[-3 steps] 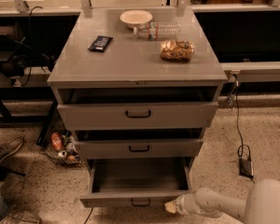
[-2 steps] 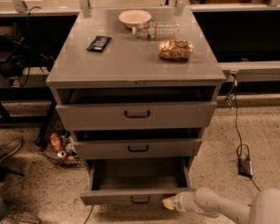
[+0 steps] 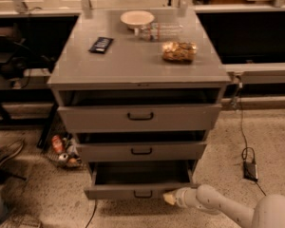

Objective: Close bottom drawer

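We saw the bottom drawer [image 3: 115,192] at the foot of the cabinet [image 3: 133,70] pulled well out, its dark inside showing. The gripper [image 3: 170,197] sat low at the cabinet's front right, its pale tip right at the drawer's front panel, just right of the loop handle [image 3: 143,194], and we couldn't tell whether it was spread or pressed together. On the cabinet's top lay a white bowl [image 3: 137,18] and a snack bag [image 3: 179,51].
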`<state>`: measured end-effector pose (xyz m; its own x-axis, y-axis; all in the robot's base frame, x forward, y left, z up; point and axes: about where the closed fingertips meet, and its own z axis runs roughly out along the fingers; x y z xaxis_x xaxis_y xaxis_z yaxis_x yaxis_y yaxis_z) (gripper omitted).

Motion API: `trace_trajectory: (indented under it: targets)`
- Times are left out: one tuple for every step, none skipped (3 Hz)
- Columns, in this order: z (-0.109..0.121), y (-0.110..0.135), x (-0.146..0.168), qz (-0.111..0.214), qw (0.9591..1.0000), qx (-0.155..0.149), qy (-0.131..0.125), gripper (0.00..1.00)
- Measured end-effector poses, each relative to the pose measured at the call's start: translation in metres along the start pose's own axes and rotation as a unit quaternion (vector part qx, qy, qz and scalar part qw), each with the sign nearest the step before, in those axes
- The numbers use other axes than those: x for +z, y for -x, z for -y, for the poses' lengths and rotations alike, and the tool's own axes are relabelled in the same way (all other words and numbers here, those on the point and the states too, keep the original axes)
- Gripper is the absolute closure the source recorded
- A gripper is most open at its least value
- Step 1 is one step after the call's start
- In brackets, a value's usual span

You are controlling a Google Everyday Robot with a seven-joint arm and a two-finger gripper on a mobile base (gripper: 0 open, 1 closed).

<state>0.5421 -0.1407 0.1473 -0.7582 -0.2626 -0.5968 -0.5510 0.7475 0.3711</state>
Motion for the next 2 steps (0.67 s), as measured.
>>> trace_trajectory:
  targets:
    - [-0.001, -0.002, -0.001, 0.000, 1.0000, 0.000, 0.000, 1.00]
    - [0.003, 0.018, 0.008, 0.016, 0.9997, -0.014, 0.006, 1.00]
